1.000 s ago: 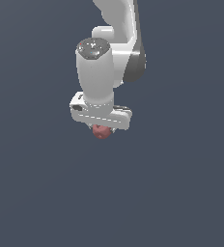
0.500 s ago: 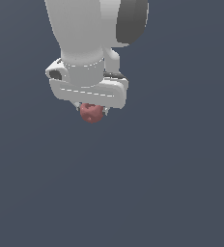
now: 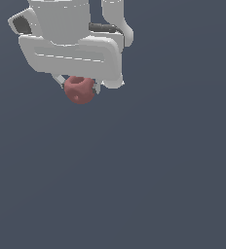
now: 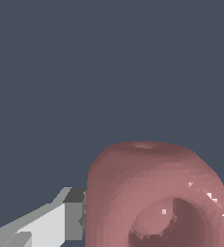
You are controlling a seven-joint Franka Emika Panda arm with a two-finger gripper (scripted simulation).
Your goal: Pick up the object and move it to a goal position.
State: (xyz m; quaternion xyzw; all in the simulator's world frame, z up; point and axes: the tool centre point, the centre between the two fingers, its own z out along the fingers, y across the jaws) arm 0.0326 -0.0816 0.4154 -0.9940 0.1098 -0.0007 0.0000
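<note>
The object is a small dull-red apple-like lump with a dimpled hollow. It hangs under the white hand of the arm in the exterior view's upper left. My gripper is shut on it, with short fingers showing on either side of it. In the wrist view the object fills much of the picture, its hollow facing the camera, with a grey-white finger pressed against its side. It is held high above the flat dark floor.
Only the flat dark grey-blue floor shows below and around the arm. The arm's white links rise out of the picture above the hand.
The arm with the object in its grip has moved toward the camera and to the exterior view's upper left, so it looks much larger now. The grip has not changed.
</note>
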